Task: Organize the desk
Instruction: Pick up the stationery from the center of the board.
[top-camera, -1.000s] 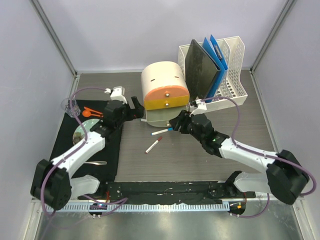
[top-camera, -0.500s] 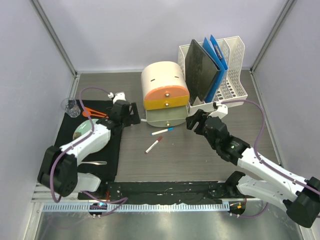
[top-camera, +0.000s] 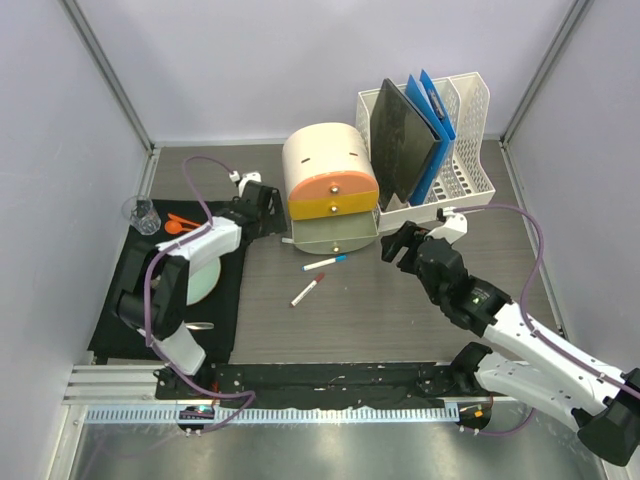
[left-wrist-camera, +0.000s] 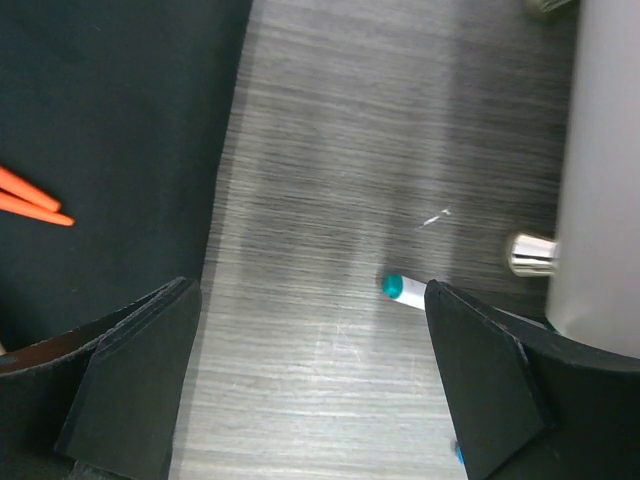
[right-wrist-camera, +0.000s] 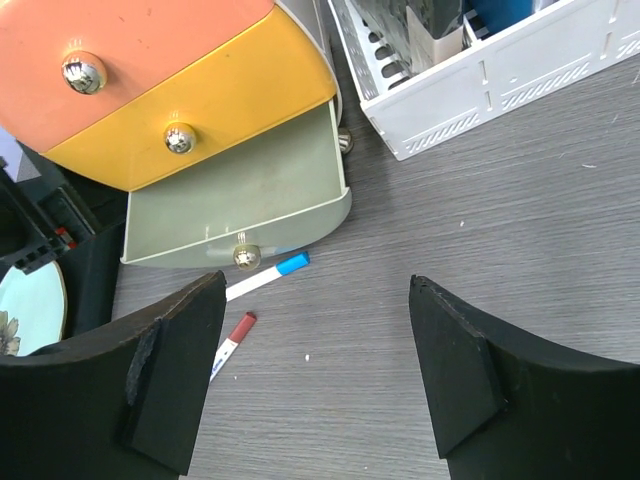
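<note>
Currently, right gripper (right-wrist-camera: 315, 340): jaws spread wide, nothing between them; hangs over bare wood, near the open drawer's front.
Left gripper (left-wrist-camera: 310, 370): fully spread, empty; sits low beside the left side of the drawer unit (top-camera: 325, 185), at the edge of the black mat (top-camera: 130, 300).
Open drawer (right-wrist-camera: 240, 210): grey-green, the lowest of three, pulled out toward the arms and empty as far as can be seen; probably left open to take the loose pens.
Blue-capped marker (right-wrist-camera: 265, 277): lies flat just in front of the drawer knob.
Red-capped marker (right-wrist-camera: 228, 345): lies flat a little nearer the arms, apart from the blue one.
Likely reason for pose: right jaws wide and to the right of both markers suits a pick; left arm close to the unit could brace it.
File rack (right-wrist-camera: 480, 90): white, upright, just right of the drawer unit, holding folders.
Desk (top-camera: 400, 320): underlies everything, flat, face up; long axis appears to run side to side, parallel to the rail carrying the arm bases.
</note>
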